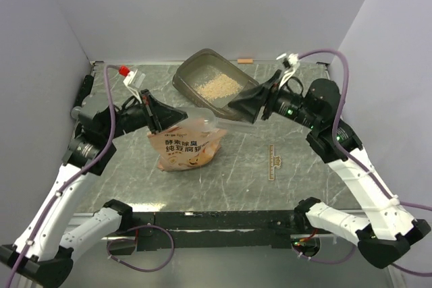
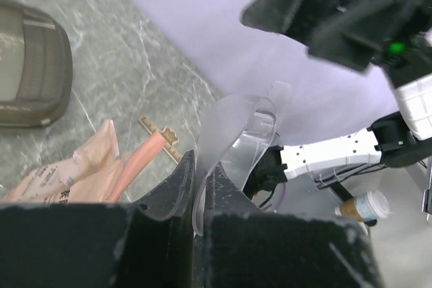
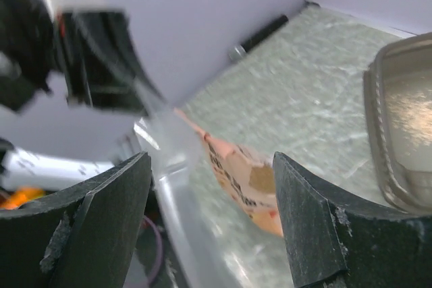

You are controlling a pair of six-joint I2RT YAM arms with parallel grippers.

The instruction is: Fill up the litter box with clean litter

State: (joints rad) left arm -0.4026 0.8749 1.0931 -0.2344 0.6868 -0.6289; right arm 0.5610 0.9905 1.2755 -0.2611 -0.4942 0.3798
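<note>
The litter box (image 1: 192,72), a grey-brown tray, stands at the back centre with a patch of clean litter (image 1: 219,87) on its floor. Its rim also shows in the left wrist view (image 2: 30,65) and the right wrist view (image 3: 398,119). The pink bag (image 1: 185,145) stands upright in front of it. My left gripper (image 1: 181,114) is shut on the thin edge of a clear plastic scoop (image 2: 243,133), held above the bag (image 2: 67,173). My right gripper (image 3: 210,166) is open, its jaws standing wide on either side of the scoop (image 3: 172,166), to the right of the bag (image 3: 246,177).
A thin wooden strip (image 1: 273,160) lies on the table to the right of the bag. A small tan block (image 1: 245,61) sits at the back wall. A black cylinder (image 3: 260,35) lies at the far left edge. White walls close in the table on three sides.
</note>
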